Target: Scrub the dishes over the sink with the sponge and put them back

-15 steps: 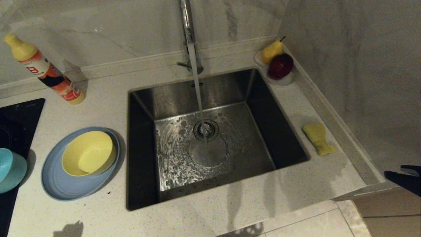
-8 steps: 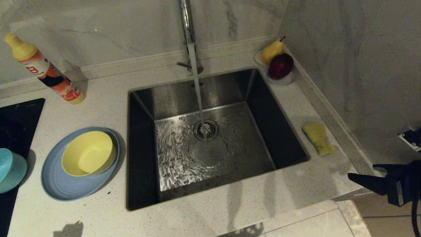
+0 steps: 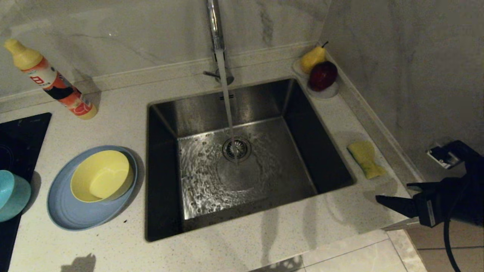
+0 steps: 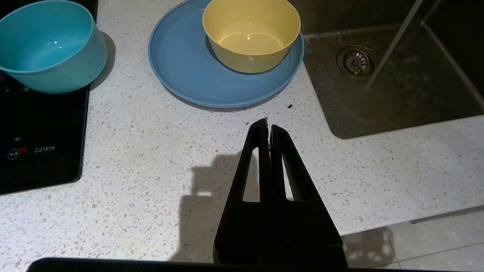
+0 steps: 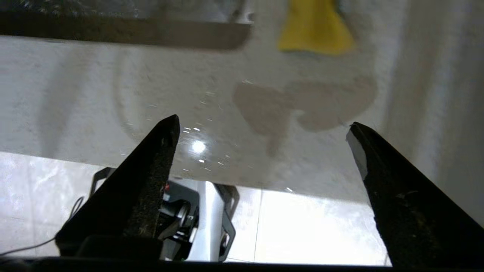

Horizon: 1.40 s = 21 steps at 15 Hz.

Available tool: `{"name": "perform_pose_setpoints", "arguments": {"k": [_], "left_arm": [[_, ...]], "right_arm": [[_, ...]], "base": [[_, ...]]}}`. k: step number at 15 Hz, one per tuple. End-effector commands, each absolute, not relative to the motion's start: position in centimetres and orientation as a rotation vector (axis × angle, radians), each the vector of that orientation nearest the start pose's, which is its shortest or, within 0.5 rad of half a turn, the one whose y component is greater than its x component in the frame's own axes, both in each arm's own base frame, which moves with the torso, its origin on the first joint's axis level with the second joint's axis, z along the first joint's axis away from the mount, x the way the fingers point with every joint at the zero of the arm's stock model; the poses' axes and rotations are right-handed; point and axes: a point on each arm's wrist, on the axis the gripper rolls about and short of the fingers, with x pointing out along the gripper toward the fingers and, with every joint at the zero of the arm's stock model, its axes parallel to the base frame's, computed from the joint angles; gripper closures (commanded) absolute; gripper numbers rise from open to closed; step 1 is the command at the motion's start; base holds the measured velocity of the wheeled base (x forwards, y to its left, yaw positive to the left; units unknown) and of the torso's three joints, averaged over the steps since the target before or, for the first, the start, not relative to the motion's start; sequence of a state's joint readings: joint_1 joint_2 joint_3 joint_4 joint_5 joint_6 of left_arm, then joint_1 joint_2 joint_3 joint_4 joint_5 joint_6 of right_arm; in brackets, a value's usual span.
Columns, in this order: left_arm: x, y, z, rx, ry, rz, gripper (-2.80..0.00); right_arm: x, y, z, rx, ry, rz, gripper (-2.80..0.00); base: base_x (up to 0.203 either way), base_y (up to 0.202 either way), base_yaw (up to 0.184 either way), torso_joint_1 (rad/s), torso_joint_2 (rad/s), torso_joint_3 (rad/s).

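Half cut off at the frame edge, the right tool hangs released short of the soft yellow sponge on the speckled worktop, left tool clenched empty.

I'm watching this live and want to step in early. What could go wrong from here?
1. The sponge lies close to the wall curb, so the open right gripper may clip the curb on approach.
2. The tap is running, so the counter could get wet and dishes slippery.
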<state>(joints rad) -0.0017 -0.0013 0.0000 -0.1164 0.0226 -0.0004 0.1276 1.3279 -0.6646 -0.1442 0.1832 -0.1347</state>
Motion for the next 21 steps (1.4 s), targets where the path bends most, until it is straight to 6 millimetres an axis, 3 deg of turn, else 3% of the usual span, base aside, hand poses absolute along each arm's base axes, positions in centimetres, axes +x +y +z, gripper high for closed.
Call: {"name": "perform_pose_setpoints", "arguments": {"k": [1, 11, 21], "left_arm": [[-2.0, 0.1, 7.6, -0.002, -0.075, 0.021, 0.0], [-2.0, 0.1, 7.6, -0.002, -0.075, 0.021, 0.0], [-2.0, 0.1, 7.6, -0.002, -0.075, 0.021, 0.0]], "right_arm": [[20.5, 3.7, 19.0, -0.123, 0.511, 0.369, -2.8], [25.1, 4.5, 16.8, -0.143, 0.514, 0.35, -2.8], [25.4, 3.3, 18.2, -0.229, 0.441, 0.323, -2.8]], "base": [[0.0, 0.0, 0.0, 0.0, 0.0, 0.0], [0.0, 0.0, 0.0, 0.0, 0.0, 0.0], [0.0, 0.0, 0.0, 0.0, 0.0, 0.0]]}}
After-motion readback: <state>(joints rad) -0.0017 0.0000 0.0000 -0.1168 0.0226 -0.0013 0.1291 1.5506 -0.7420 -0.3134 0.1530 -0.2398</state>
